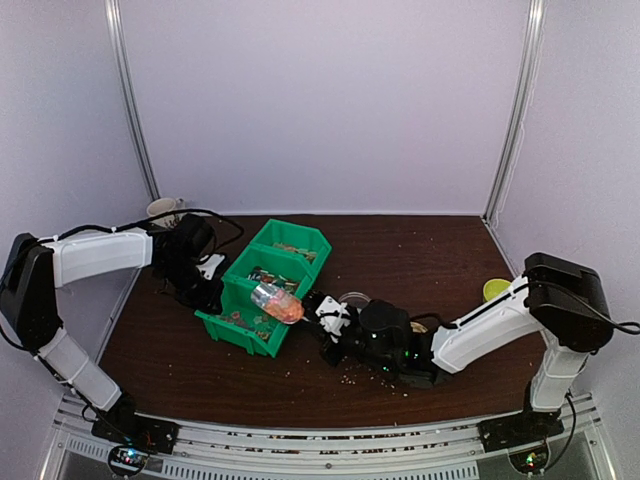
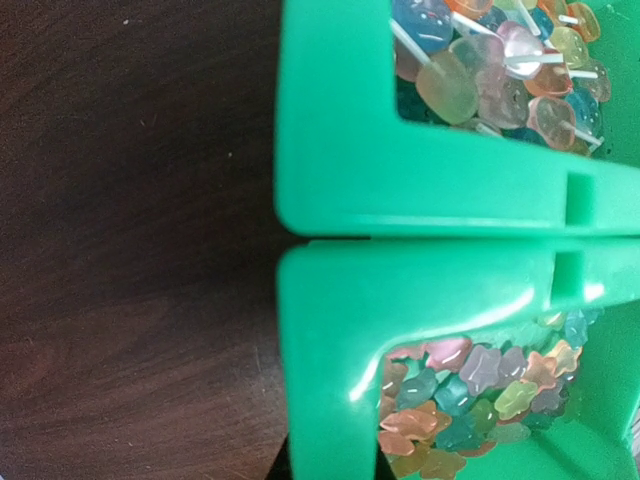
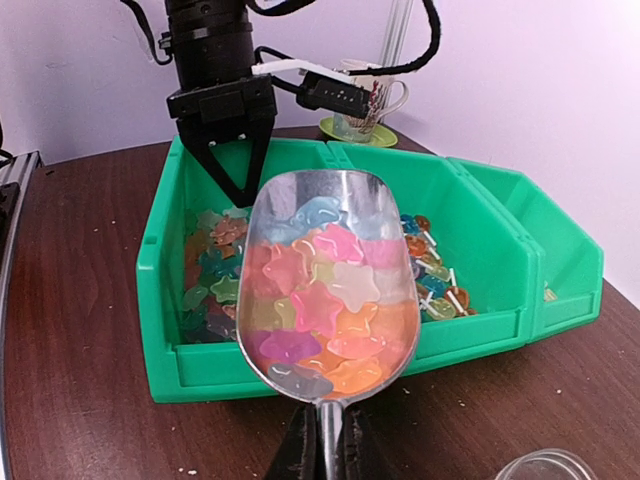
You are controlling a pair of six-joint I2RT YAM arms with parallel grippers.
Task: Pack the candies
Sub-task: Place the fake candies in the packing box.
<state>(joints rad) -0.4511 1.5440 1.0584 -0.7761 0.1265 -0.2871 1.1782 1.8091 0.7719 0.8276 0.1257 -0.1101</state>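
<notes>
- Top external: candies [image 1: 287,309] carried in metal scoop [image 1: 268,296], clamped by right gripper [image 1: 325,318], over right rim of green bin [image 1: 225,322]; left gripper [image 1: 207,288] narrowed at its left wall.
- Left wrist: more candies seen in bin corners.
- Right wrist: scoop heaped; handle pinched.

No writing can be read in any view.
The green bins [image 3: 200,365], the metal scoop [image 3: 300,190] and the candies [image 3: 330,290] show plain surfaces, with no letters, numbers or labels to make out. The mug [image 3: 375,100] at the back bears a dark pattern that may be print, but it is too small and blurred to read.
</notes>
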